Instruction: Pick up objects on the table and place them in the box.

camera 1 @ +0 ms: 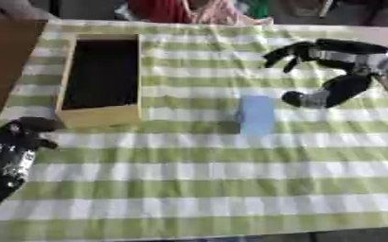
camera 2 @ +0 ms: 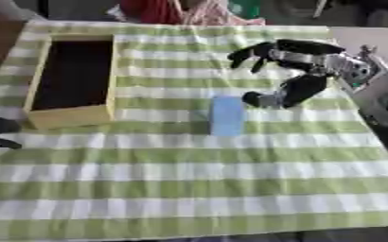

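The bench (camera 1: 230, 189), under a green-and-white striped cloth, carries a long open-topped wooden box (camera 1: 100, 116) at far left, its dark inside apparently empty. The right hand (camera 2: 293, 71) hovers spread wide, holding nothing, thumb low and just beside the far right corner of the pale blue block (camera 2: 227, 116). The left hand (camera 1: 19, 137) hovers at the lower left, fingers wide open, holding nothing. The block lies flat mid-bench, well apart from the box, long axis running near to far. Best to close across its short width, fingers on one long side and thumb on the other.
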Robot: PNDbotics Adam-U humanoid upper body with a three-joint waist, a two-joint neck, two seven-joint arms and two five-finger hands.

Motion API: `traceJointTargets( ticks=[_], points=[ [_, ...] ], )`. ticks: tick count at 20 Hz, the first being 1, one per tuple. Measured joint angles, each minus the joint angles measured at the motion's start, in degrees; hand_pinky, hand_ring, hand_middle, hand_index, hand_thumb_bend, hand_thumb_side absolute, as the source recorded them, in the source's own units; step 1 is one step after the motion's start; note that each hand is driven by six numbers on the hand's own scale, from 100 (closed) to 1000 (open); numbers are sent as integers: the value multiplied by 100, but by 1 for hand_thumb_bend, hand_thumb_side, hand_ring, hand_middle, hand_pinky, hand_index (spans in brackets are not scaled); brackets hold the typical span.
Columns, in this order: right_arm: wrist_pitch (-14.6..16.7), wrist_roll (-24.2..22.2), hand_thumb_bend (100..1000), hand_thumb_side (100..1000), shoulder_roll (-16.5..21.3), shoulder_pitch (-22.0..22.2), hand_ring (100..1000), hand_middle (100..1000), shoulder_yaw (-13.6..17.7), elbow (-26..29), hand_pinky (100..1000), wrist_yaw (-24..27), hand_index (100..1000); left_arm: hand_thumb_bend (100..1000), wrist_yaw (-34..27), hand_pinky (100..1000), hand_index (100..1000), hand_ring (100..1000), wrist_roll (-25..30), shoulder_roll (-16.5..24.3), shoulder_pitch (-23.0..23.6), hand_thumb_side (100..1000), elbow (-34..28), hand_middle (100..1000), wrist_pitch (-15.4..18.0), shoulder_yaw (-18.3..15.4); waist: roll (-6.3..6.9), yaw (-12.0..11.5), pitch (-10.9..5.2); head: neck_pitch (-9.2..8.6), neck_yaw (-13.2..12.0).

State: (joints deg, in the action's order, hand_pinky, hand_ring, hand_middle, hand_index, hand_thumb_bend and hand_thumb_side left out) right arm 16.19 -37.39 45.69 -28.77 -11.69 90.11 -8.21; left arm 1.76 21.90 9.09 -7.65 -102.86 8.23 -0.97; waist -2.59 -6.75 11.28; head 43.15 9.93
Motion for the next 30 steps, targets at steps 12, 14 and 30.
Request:
traceJointTargets(
  ticks=[12,14,30],
  points=[
    [-3,-135,336,601,-185,-63,1000,889,-117,-197,813,-143,1000,100,39,652,721,771,26,0,0,560,0,697,-22,0,-26,-1,21,0,4],
    [-16,-194,354,595,-244,-104,1000,895,-147,-247,816,-224,1000,100,42,652,722,771,30,-1,0,559,1,697,-23,1,-25,-1,21,0,8],
    [11,-459,381,584,-639,-252,1000,900,-318,-770,815,-881,1000,100,77,656,718,773,63,-4,0,559,1,699,-10,2,1,-23,42,1,31]
  ],
)
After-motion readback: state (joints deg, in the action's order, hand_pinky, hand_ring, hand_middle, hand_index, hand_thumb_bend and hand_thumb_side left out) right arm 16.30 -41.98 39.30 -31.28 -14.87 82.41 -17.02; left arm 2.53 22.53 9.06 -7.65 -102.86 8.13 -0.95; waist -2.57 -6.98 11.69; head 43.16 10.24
